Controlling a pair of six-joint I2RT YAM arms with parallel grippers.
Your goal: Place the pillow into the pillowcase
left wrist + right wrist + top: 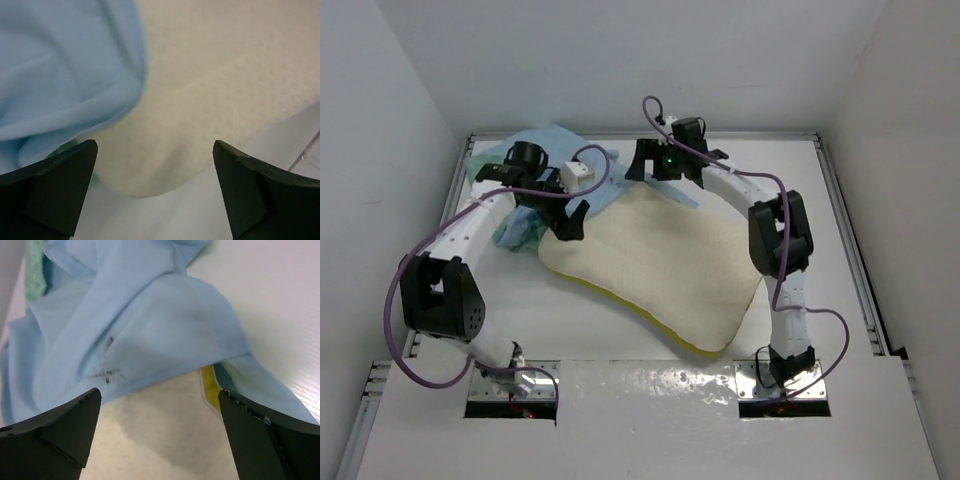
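White table [840, 210], white walls [620, 60]. Pillow [660, 260] partly under blue pillowcase [545, 140]. Left gripper [155, 147], right gripper [160, 394]: jaws wide, empty.

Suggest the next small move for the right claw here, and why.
Probably lower the right claw and close it on the edge of the pillowcase just ahead. It is open and empty, and that light blue edge already laps over the end of the pillow beside its yellow band, so a grip there could draw the case further on.
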